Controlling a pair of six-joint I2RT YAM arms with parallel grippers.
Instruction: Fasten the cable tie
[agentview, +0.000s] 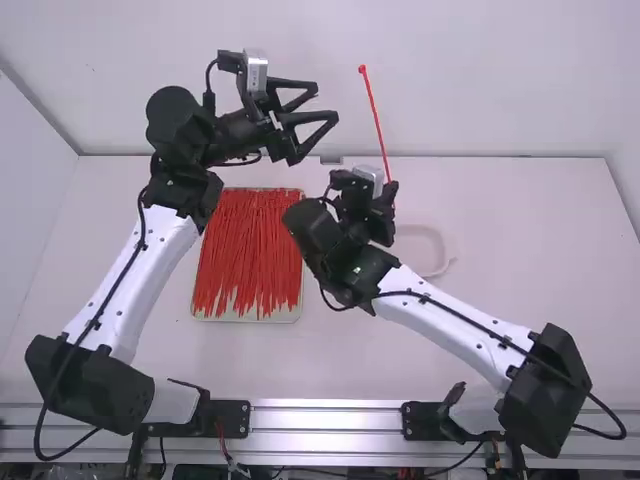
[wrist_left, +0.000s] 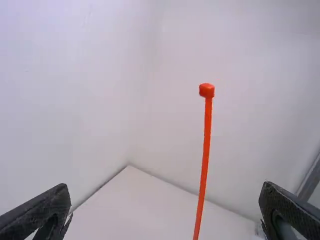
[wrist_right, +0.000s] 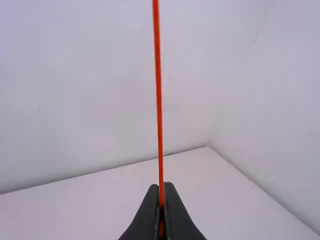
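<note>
We see one red cable tie (agentview: 377, 125) (wrist_left: 205, 160) (wrist_right: 158, 100). It is a thin, straight strap with a small blocky head at its upper end. The right pincer (agentview: 387, 188) (wrist_right: 161, 200) is clamped on its lower end, with the fingers pressed together around the strap. That pincer sits off the far right corner of the heap of spare red ties (agentview: 248, 255), raised above the surface (agentview: 520, 230).

The heap lies on a pale board (agentview: 250, 317). The surface's far edge meets the white wall just beyond the heap. Above the right pincer the held tie stands in open air, touching nothing but that pincer's fingers. The left pincer (agentview: 322, 103) (wrist_left: 165, 210) is raised over the heap's far right corner with its fingers spread wide. In the left wrist view the strap stands between those two fingers (wrist_left: 45, 212), well apart from both. To the right of the heap the surface stretches on to its side edge.

The tie's long axis runs close to vertical, head uppermost. In the high view the head end leans slightly back toward the heap's side.
</note>
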